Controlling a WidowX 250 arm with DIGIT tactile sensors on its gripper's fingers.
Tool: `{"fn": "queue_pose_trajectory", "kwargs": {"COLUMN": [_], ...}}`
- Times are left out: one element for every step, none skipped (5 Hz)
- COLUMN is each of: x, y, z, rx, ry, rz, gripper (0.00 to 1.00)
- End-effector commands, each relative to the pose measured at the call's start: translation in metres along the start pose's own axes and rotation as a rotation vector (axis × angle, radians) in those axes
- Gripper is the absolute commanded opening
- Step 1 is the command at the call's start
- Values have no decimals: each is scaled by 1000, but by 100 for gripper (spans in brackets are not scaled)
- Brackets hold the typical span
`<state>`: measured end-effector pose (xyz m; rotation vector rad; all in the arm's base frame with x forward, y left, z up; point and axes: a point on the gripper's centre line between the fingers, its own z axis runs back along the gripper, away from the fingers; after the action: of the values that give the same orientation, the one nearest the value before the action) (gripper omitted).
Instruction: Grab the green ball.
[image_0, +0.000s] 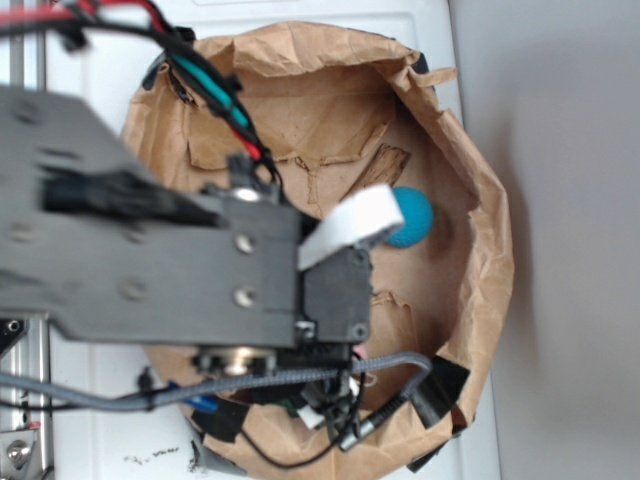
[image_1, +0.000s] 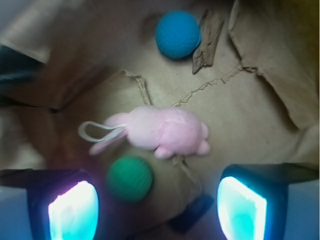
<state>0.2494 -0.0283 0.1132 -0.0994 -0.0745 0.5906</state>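
The green ball (image_1: 130, 178) lies on the brown paper floor of a bag, just below a pink plush toy (image_1: 162, 131). My gripper (image_1: 157, 210) hangs above it, open, with nothing between its glowing fingers (image_1: 73, 212). The ball sits close to the left finger, nearer it than the right one (image_1: 241, 207). In the exterior view the arm hides the green ball; only the gripper body (image_0: 335, 290) shows over the bag.
A teal-blue ball (image_1: 178, 34) (image_0: 410, 216) rests farther in, next to a piece of brown wood. The crumpled brown paper bag (image_0: 480, 230) walls the area all round. Black tape (image_1: 192, 212) lies on the floor between the fingers.
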Motion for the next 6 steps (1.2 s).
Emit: {"fn": "queue_pose_trajectory", "kwargs": {"x": [17, 10, 1, -10, -15, -19], "y": [20, 15, 6, -10, -21, -27], "z": [-12, -34, -34, -35, -35, -40], "rx": [-23, -19, -39, -39, -57, -157], "ry": [-63, -76, -30, 44, 64, 77], "rz": [19, 28, 53, 99, 127, 145], "gripper": [100, 100, 100, 100, 100, 100]}}
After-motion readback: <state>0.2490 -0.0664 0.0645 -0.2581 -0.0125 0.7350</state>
